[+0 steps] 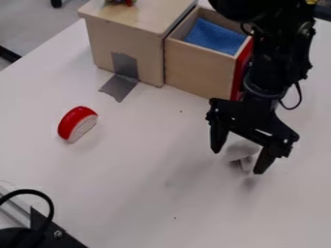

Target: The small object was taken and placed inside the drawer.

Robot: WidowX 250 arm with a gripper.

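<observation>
The black gripper (238,162) hangs over the right part of the white table, its fingers spread wide. Between and just behind the fingertips is a small whitish-grey object (246,163), not gripped; its exact shape is hard to tell. Up and to the left of the gripper, the wooden drawer (199,72) stands pulled out of its box, with a red front and a blue cloth (215,36) inside. The arm partly hides the drawer's red front.
A red and white half-round piece (77,124) stands on the table (129,169) at the left. The wooden cabinet (129,43) is taped down with grey tape (120,87). Black hardware with a cable (50,232) occupies the lower left corner.
</observation>
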